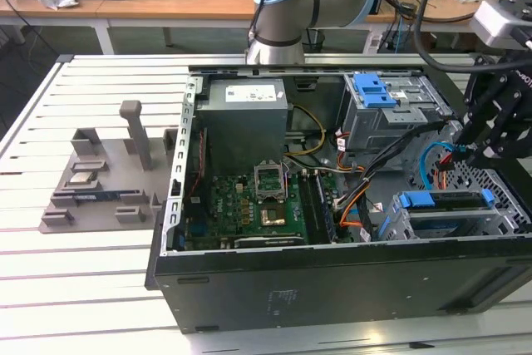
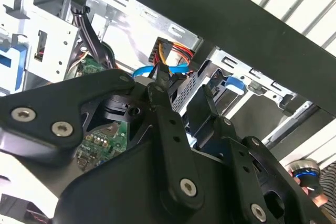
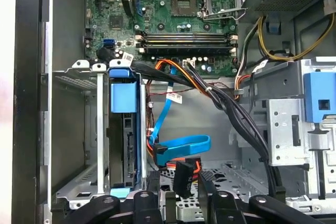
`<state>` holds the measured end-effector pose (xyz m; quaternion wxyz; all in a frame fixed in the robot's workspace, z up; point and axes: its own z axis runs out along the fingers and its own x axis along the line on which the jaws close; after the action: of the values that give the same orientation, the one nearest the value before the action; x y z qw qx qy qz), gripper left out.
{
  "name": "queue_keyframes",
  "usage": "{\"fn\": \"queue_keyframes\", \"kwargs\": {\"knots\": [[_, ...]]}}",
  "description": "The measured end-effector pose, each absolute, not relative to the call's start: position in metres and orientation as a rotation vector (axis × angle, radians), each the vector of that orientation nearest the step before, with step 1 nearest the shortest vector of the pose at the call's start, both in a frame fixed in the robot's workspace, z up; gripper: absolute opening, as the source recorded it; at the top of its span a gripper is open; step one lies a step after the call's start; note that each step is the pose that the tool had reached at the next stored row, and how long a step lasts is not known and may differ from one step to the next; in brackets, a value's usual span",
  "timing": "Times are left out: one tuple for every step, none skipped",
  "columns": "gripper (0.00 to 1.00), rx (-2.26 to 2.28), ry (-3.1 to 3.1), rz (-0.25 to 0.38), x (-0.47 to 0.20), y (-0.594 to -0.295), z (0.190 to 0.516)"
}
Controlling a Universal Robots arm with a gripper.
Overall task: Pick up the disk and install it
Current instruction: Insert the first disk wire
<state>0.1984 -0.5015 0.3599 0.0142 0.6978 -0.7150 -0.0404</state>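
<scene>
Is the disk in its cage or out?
In: the disk sits inside the cage, claw beside it.

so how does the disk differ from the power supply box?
The disk is smaller and blue-framed; the power supply box is larger, plain grey with a white sticker. The disk sits in a drive cage at the exterior view's right; the box sits further left. Both are inside the case.

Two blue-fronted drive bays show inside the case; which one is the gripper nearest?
The lower bay at the exterior view's right, a metal cage with a long blue frame along its top. The gripper hangs just above it; the other bay sits further back.
</scene>
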Motion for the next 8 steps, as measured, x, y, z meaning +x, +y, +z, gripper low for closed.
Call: {"fn": "queue_keyframes", "kwargs": {"knots": [[0.42,2.172,-2.226,-0.125,0.1984,-0.5015,0.3598],[0.42,2.172,-2.226,-0.125,0.1984,-0.5015,0.3598],[0.42,2.172,-2.226,-0.125,0.1984,-0.5015,0.3598],[0.42,2.172,-2.226,-0.125,0.1984,-0.5015,0.3598],[0.42,2.172,-2.226,-0.125,0.1984,-0.5015,0.3597],[0.42,2.172,-2.226,-0.125,0.1984,-0.5015,0.3597],[0.42,2.172,-2.226,-0.125,0.1984,-0.5015,0.3597],[0.42,2.172,-2.226,-0.125,0.1984,-0.5015,0.3597]]}}
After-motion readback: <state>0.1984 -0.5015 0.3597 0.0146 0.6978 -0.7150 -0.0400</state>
